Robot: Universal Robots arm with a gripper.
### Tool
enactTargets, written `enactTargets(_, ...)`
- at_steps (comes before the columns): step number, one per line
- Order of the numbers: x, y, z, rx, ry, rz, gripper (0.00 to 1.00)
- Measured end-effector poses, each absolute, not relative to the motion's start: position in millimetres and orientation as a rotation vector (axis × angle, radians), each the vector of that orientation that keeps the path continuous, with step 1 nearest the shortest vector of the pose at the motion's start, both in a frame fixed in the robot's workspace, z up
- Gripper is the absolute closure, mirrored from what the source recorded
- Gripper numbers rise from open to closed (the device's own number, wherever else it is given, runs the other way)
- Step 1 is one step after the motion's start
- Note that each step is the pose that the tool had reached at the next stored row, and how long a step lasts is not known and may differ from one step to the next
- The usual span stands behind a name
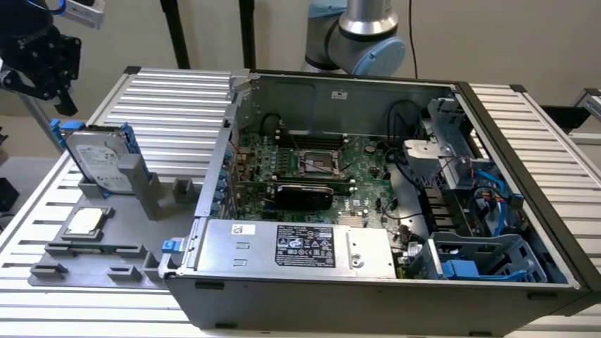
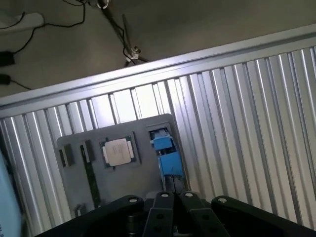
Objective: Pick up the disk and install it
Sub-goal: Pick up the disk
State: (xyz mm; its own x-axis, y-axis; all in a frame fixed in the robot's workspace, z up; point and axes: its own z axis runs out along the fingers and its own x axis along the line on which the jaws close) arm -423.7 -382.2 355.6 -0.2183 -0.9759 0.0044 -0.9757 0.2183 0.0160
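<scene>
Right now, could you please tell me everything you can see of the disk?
The disk is a flat silver-grey metal rectangle with a white printed label on its face and blue plastic rails along both long edges. It stands on edge, seemingly leaning a little, slotted into a grey holder on the grey tray at the exterior view's left, beside the open computer case. Only the holder touches it, and its lower end is hidden in the slot.

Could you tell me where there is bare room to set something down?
Bare ribbed table lies between the disk and the computer case, and beyond the case on the exterior view's right. The grey fixture is crowded.
</scene>
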Motion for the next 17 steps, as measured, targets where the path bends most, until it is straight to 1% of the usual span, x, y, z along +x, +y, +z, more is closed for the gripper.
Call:
enactTargets(9,-424,-382,354,2.142,-2.278,-0.014,1.00)
enactTargets(17,-434,-377,354,2.185,-2.237,-0.013,1.00)
